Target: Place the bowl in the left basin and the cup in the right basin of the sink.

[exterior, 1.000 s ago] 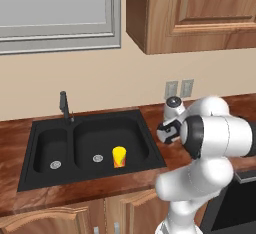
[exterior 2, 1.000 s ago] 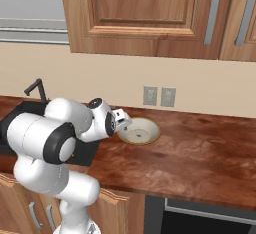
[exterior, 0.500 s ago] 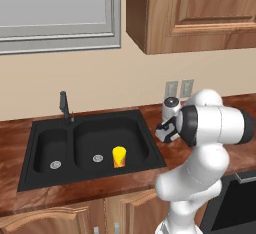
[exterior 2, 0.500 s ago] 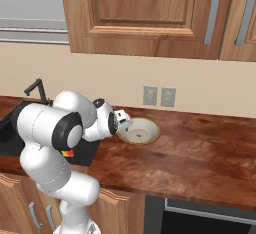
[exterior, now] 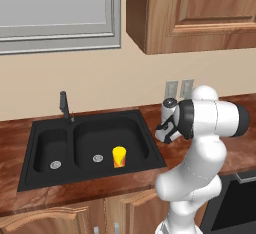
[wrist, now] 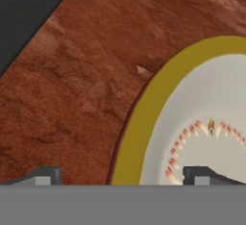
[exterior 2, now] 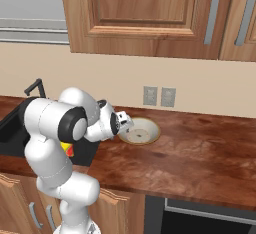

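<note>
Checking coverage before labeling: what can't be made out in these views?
- bowl: near side hidden by gripper in right base view; hand view's edges crop it.
- cup: orange-red mark too small to read, left base view.
- left basin: near wall hidden below the sink rim.

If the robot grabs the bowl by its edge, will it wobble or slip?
Probably a bit. The bowl is wide and shallow, so held by one side of the rim it would likely tilt. It looks hard and smooth, so it should stay stiff but might slide between the fingers. Sitting flat on the counter, a push would likely make it slide, not roll.
</note>
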You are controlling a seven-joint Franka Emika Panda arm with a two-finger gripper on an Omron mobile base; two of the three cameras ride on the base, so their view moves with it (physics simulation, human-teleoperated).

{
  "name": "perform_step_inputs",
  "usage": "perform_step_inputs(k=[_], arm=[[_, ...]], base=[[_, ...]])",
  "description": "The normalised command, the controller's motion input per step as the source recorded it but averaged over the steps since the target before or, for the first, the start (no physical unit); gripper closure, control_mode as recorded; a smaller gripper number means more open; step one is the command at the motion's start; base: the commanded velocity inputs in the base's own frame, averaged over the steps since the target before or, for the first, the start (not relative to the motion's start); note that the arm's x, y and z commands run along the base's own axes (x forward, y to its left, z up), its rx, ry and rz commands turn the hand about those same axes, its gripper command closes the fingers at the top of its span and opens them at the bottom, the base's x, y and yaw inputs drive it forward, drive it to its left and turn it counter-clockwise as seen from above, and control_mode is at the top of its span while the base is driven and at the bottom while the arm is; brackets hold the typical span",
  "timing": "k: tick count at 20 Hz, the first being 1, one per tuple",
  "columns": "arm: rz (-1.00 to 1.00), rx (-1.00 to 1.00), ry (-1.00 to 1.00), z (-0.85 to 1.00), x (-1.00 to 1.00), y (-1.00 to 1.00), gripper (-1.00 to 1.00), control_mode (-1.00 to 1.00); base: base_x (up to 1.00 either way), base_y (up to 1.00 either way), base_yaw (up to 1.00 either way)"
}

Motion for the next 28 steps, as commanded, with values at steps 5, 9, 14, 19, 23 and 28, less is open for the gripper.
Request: perform_step_inputs(k=[5, 9, 14, 19, 23, 28], arm=[[0.0, 0.0, 0.02, -0.08, 0.04, 0.0, 1.0, -1.0], [0.0, 0.0, 0.0, 0.0, 0.0, 0.0, 1.0, -1.0], [0.0, 0.0, 0.0, 0.0, 0.0, 0.0, 1.0, -1.0], [0.0, 0.0, 0.0, 0.1, 0.01, -0.04, 1.0, -1.0], [0.0, 0.0, 0.0, 0.27, 0.0, -0.04, 1.0, -1.0], [0.0, 0.0, -0.03, 0.35, -0.01, 0.0, 1.0, -1.0]], base=[[0.0, 0.0, 0.0], [0.0, 0.0, 0.0], [0.0, 0.0, 0.0], [0.0, 0.0, 0.0], [0.0, 0.0, 0.0], [0.0, 0.0, 0.0]])
